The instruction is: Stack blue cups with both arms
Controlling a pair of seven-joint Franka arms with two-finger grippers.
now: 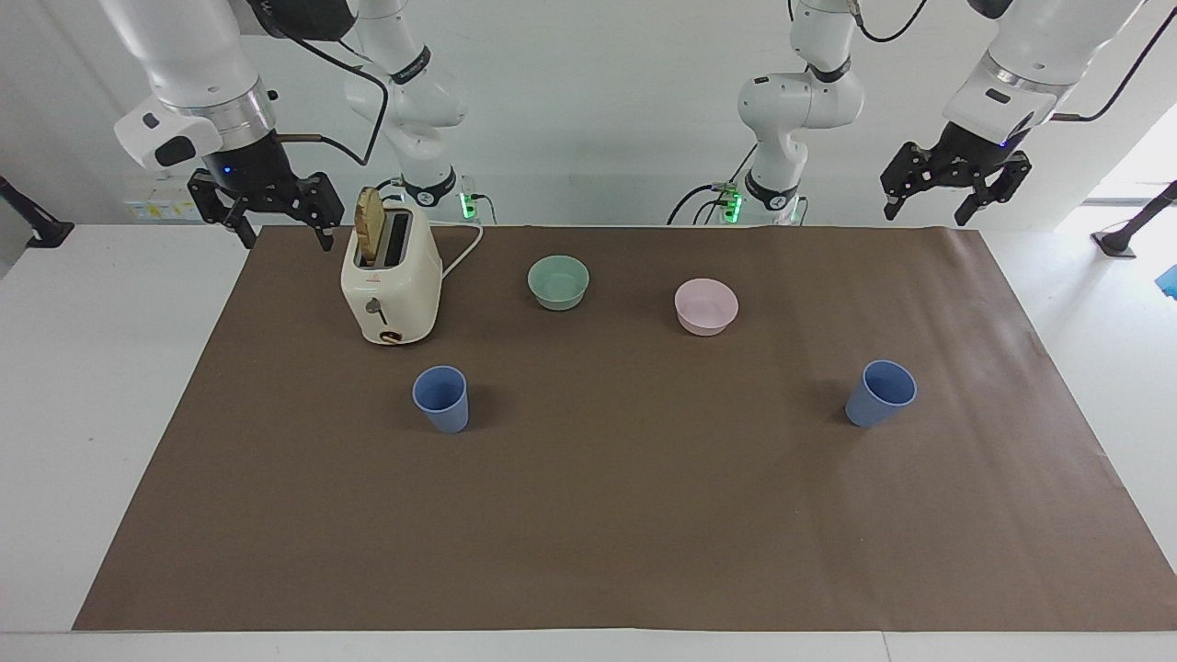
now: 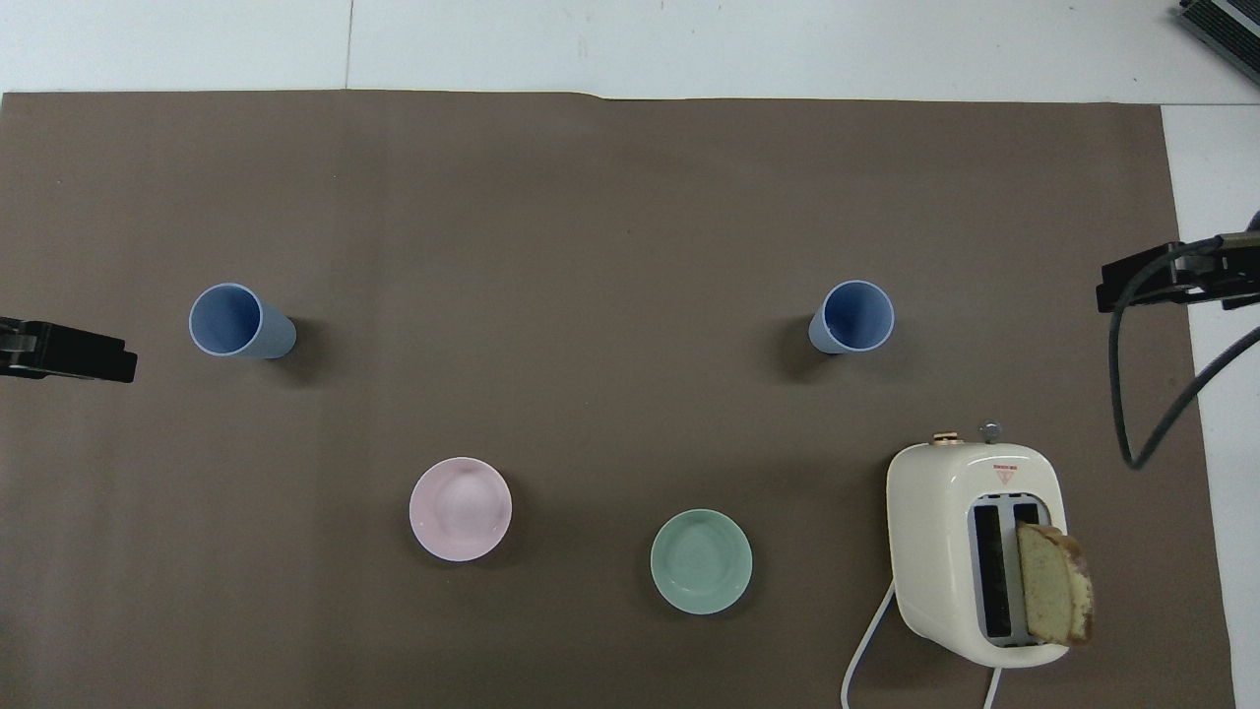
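Note:
Two blue cups stand upright on the brown mat, well apart. One blue cup is a little farther from the robots than the toaster. The other blue cup stands toward the left arm's end of the table. My right gripper hangs open and holds nothing, up in the air beside the toaster over the mat's edge. My left gripper hangs open and holds nothing, high over the mat's edge at the left arm's end. Both arms wait, away from the cups.
A cream toaster with a slice of bread sticking out stands under the right arm, its cord trailing toward the robots. A mint-green bowl and a pale pink bowl sit between the cups and the robots.

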